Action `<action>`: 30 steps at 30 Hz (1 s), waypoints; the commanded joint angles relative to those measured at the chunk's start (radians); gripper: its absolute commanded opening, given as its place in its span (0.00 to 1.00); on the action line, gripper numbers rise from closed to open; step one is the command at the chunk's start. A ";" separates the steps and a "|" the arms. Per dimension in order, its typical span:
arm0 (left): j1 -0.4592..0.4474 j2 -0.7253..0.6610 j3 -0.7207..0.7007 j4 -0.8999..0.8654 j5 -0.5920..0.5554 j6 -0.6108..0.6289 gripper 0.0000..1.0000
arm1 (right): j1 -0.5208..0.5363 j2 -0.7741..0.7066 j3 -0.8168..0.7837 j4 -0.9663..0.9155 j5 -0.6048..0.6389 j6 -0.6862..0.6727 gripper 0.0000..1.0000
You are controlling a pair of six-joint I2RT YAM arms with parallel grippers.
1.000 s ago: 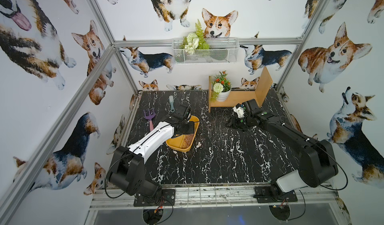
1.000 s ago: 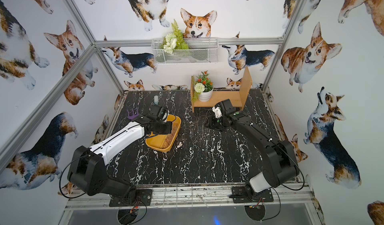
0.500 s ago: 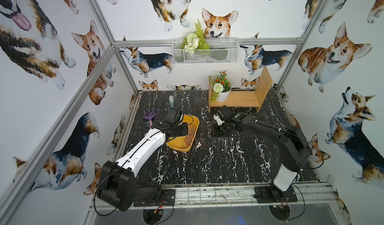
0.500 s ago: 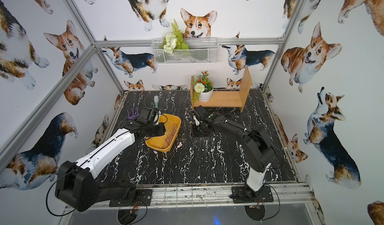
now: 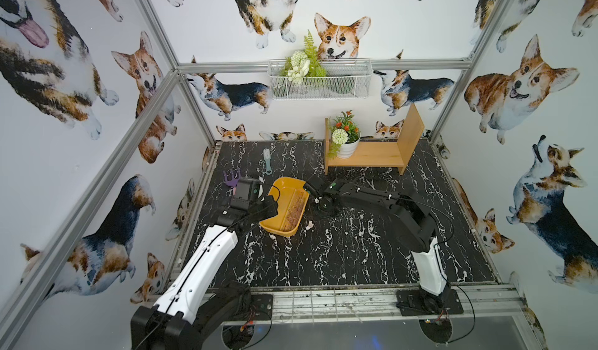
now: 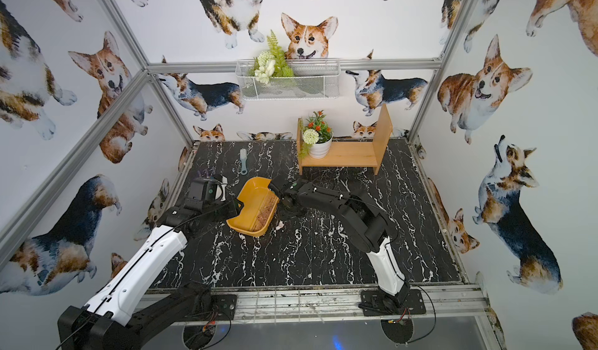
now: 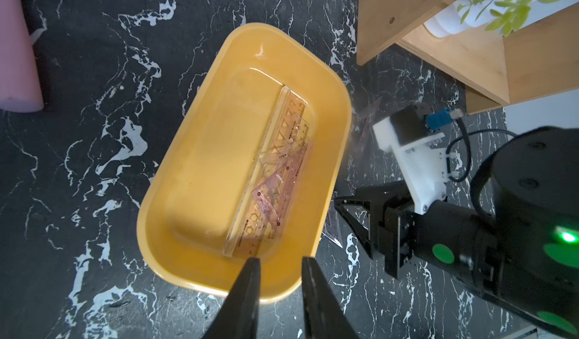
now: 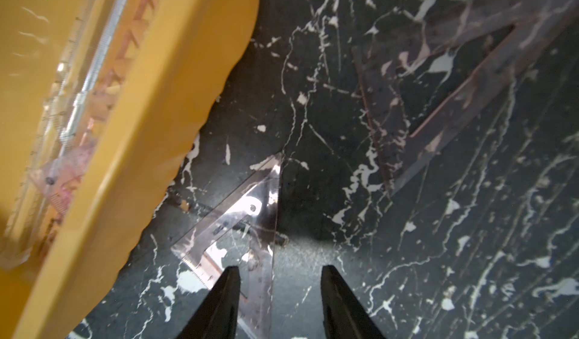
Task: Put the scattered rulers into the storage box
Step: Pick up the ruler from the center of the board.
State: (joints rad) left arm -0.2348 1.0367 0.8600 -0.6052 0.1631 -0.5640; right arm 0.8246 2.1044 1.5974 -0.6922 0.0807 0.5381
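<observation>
My left gripper (image 7: 279, 260) hung over one short end of the storage box (image 7: 188, 140), its two fingers a narrow gap apart with nothing between them. The rulers (image 7: 275, 171) lay in a loose overlapping pile on the box floor just ahead of those fingertips, running lengthwise along the wall nearer my right arm.

My right gripper (image 8: 280, 268) was low over the table (image 8: 470, 259), just outside that same long wall of the box. Its fingers stood well apart and gripped nothing. A small set square (image 8: 238, 221) lay flat on the table, part of it passing between my right fingertips, the rest reaching ahead of them toward the box wall. I could not tell whether it touched the box. A large set square (image 8: 382, 118) lay flat farther ahead of that gripper, clear of the box and of my fingers.
</observation>
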 commanded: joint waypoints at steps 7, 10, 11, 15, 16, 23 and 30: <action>0.008 -0.019 -0.018 0.001 0.025 -0.012 0.30 | 0.028 0.065 0.069 -0.053 0.050 -0.005 0.49; 0.009 -0.022 -0.025 0.003 0.030 -0.013 0.30 | 0.031 0.081 0.086 -0.056 0.047 -0.006 0.49; 0.009 -0.023 -0.027 0.004 0.031 -0.013 0.30 | 0.032 0.088 0.090 -0.059 0.048 -0.006 0.49; 0.011 -0.027 -0.036 0.008 0.038 -0.017 0.30 | 0.031 0.111 0.104 -0.092 0.065 -0.007 0.43; 0.011 -0.028 -0.038 0.011 0.042 -0.019 0.30 | 0.031 0.114 0.095 -0.093 0.063 -0.007 0.40; 0.011 -0.022 -0.042 0.027 0.056 -0.026 0.30 | 0.024 0.042 -0.075 -0.033 0.037 0.011 0.24; 0.011 -0.015 -0.036 0.044 0.077 -0.038 0.30 | -0.016 -0.090 -0.325 0.052 0.013 0.030 0.19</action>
State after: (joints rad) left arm -0.2245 1.0218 0.8185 -0.5804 0.2195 -0.5911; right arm 0.8249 2.0335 1.3701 -0.5064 0.1223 0.5453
